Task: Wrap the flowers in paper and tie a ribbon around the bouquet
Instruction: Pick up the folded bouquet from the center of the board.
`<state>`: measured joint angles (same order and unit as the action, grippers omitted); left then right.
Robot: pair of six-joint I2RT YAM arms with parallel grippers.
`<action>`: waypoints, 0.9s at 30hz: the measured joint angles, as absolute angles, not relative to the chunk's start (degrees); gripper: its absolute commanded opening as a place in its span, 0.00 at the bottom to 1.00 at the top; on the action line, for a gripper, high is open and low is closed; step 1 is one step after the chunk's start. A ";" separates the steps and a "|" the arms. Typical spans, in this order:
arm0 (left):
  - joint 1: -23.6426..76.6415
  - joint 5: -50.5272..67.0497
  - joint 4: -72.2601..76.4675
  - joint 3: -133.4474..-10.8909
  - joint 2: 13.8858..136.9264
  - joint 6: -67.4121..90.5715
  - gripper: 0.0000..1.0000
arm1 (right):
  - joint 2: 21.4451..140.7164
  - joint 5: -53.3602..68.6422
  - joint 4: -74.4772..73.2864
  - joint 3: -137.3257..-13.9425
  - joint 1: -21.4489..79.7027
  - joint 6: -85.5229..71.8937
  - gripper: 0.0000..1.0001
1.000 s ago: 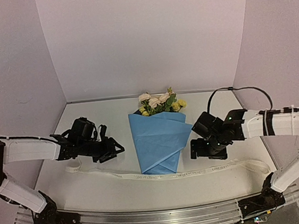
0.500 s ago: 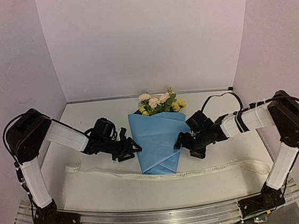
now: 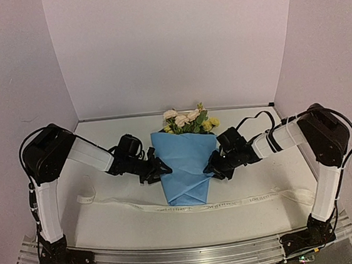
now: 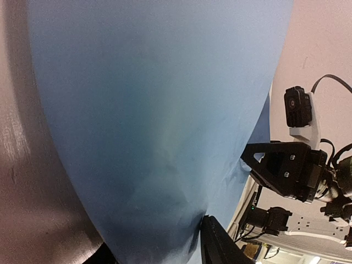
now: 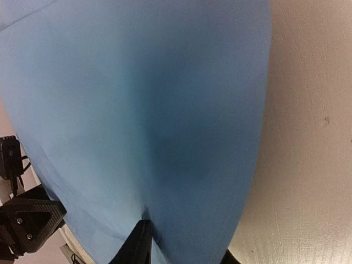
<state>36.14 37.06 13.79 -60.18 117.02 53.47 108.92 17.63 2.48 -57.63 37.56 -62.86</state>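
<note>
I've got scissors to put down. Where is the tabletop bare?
Bare: far-left corner behind the left arm; near strip between the long cream-white ribbon and the metal rail. Crowded: the middle, where left hand and right hand flank the light blue paper bouquet.

White arm links (image 3: pixel 90 155), black joints (image 3: pixel 46 152), black triangular fingers (image 4: pixel 273 163), looping black cables (image 3: pixel 256 116)
</note>
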 measured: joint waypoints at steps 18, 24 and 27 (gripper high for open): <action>35.70 43.97 5.59 -64.38 116.95 55.79 0.30 | 106.39 21.68 -12.62 -63.75 36.95 -66.25 0.00; 35.72 45.06 4.51 -63.66 115.20 56.06 0.30 | 103.12 22.18 -14.98 -63.52 37.00 -67.24 0.00; 35.93 45.12 4.49 -62.06 113.89 56.30 0.30 | 101.42 22.16 -15.07 -62.30 37.27 -67.52 0.00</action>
<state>35.93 45.12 4.49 -62.06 113.89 56.30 101.42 22.16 -15.07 -62.30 37.27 -67.52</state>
